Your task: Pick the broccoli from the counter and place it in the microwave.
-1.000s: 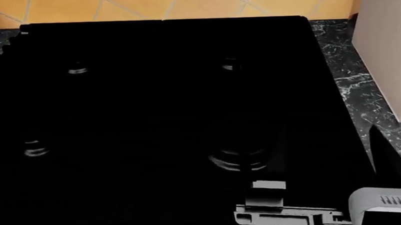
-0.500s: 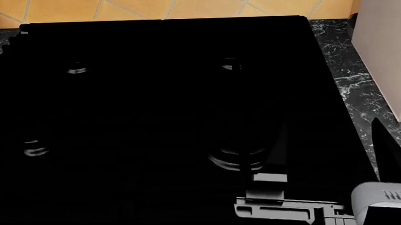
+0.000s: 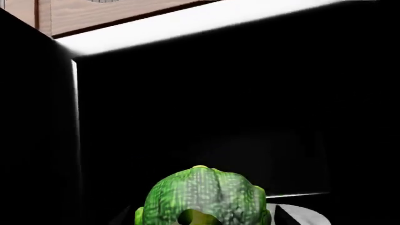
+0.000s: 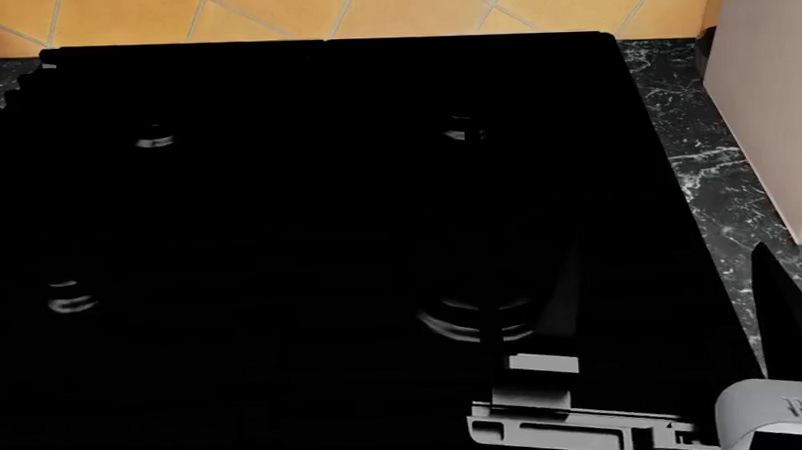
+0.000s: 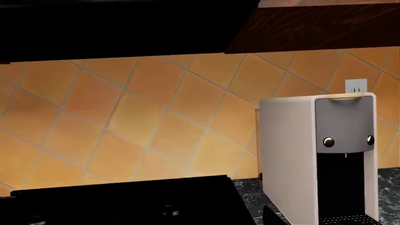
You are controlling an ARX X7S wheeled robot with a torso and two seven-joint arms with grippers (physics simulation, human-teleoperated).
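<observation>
Broccoli (image 3: 203, 197): I see it close under the left wrist camera, facing a dark cavity that I take to be the microwave (image 3: 206, 93) interior.
Left jaws: hardly visible; I judge them clenched on the broccoli, since it hangs right at the camera.
Right jaws: they show over the stove's front right corner; the two fingers are apart.
Progress: pick done; the broccoli sits at the opening, not yet set down.
Left to do: reach in, lower, let go, withdraw.
Background: coffee machine (image 5: 319, 154).
</observation>
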